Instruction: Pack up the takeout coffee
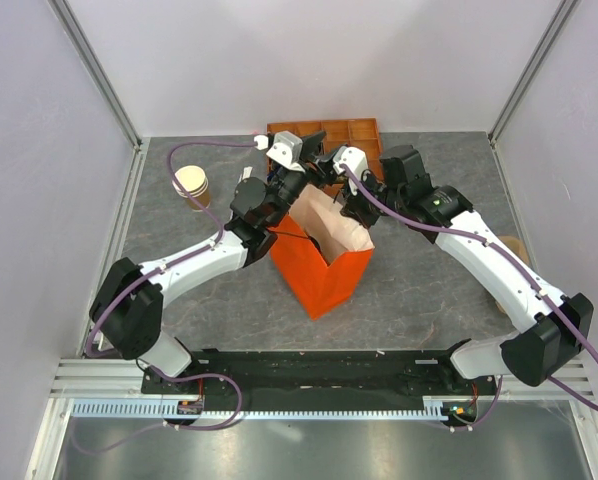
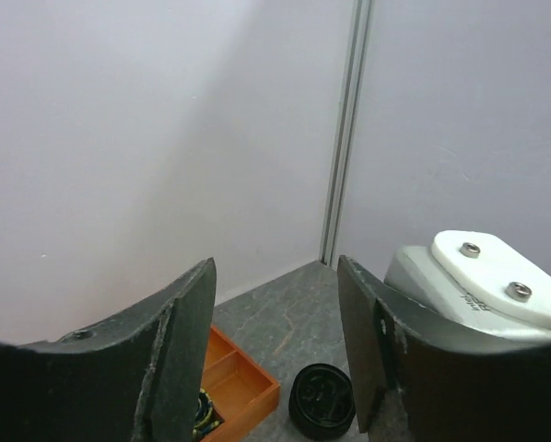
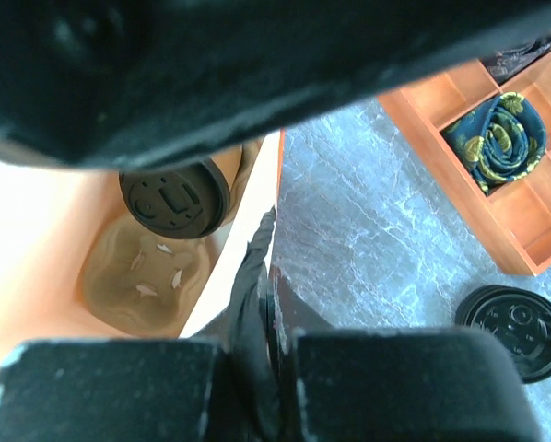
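The takeout coffee [image 3: 174, 198], a tan cup with a black lid, sits in a tan cup carrier [image 3: 137, 272] at the bottom of the orange paper bag [image 1: 324, 280]. My right gripper [image 3: 271, 304] is shut on the bag's black handle [image 3: 255, 267] at the rim, and in the top view [image 1: 347, 208] it is at the bag's far right edge. My left gripper [image 2: 275, 276] is open and empty. In the top view [image 1: 301, 175] it is above the bag's far left edge. The cup is mostly hidden in the top view.
A loose black lid [image 3: 515, 318] lies on the table behind the bag, beside an orange divided tray [image 1: 324, 135] holding a blue-and-yellow cloth [image 3: 501, 138]. A stack of lidless tan cups [image 1: 191, 183] stands at the far left. A tan object [image 1: 509, 245] lies partly hidden behind the right arm.
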Motion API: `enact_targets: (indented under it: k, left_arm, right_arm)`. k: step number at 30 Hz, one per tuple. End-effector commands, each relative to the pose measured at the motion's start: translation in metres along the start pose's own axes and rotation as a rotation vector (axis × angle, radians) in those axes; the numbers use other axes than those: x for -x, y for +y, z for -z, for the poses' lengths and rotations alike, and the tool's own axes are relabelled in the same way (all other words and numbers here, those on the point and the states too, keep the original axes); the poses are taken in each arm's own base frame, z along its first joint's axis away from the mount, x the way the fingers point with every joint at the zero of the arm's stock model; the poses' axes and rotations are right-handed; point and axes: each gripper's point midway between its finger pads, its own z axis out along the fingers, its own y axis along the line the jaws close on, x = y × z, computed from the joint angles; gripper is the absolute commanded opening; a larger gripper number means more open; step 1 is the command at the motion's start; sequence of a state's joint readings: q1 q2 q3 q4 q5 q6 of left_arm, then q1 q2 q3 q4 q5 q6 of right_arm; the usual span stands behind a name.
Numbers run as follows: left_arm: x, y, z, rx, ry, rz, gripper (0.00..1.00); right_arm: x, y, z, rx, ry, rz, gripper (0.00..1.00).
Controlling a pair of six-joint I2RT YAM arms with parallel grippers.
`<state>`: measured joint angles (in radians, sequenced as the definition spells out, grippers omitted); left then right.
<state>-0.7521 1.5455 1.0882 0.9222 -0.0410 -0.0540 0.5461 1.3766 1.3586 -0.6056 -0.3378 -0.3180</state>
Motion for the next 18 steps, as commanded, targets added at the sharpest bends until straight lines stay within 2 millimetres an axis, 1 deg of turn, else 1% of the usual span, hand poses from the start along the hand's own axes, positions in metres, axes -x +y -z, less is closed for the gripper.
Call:
enact_targets:
  k: [1,3,4,6,7,9,11,12,13,14,16,17,18]
  left_arm:
    - [0.033,0.003,-0.015,0.028,-0.118,0.061,0.64]
    - [0.037,0.002,-0.02,0.027,-0.138,0.079,0.66]
    - [0.037,0.002,-0.021,0.027,-0.141,0.088,0.69]
    - [0.044,0.0,-0.026,0.023,-0.164,0.111,0.7]
    - [0.045,0.0,-0.027,0.021,-0.169,0.116,0.73]
    - [0.054,-0.001,-0.031,0.017,-0.19,0.12,0.76]
    - [0.062,-0.002,-0.034,0.018,-0.21,0.132,0.77]
    - [0.065,-0.002,-0.035,0.016,-0.213,0.134,0.66]
    - [0.069,-0.004,-0.035,0.009,-0.219,0.138,0.62]
    - [0.074,-0.005,-0.036,0.002,-0.226,0.15,0.61]
    - [0.079,-0.006,-0.035,-0.001,-0.226,0.163,0.67]
    - [0.08,-0.008,-0.035,-0.008,-0.222,0.163,0.67]
    - [0.081,-0.009,-0.034,-0.02,-0.219,0.157,0.54]
  right_arm:
    - [0.018,-0.002,0.004,-0.008,-0.042,0.034,0.0]
    - [0.019,-0.001,0.005,-0.007,-0.046,0.036,0.0]
    - [0.02,-0.001,0.005,-0.008,-0.047,0.037,0.0]
    - [0.019,0.0,0.004,-0.005,-0.044,0.037,0.0]
    - [0.019,-0.001,0.004,-0.006,-0.044,0.038,0.0]
    - [0.019,0.0,0.004,-0.005,-0.044,0.041,0.0]
    - [0.019,0.001,0.004,-0.004,-0.042,0.042,0.0]
    - [0.019,0.001,0.004,-0.004,-0.042,0.043,0.0]
    - [0.018,0.0,0.004,-0.005,-0.04,0.043,0.0]
    - [0.019,0.0,0.005,-0.008,-0.042,0.045,0.0]
    - [0.018,-0.001,0.004,-0.01,-0.04,0.048,0.0]
    - [0.019,-0.001,0.005,-0.011,-0.043,0.05,0.0]
    - [0.019,-0.001,0.005,-0.014,-0.042,0.05,0.0]
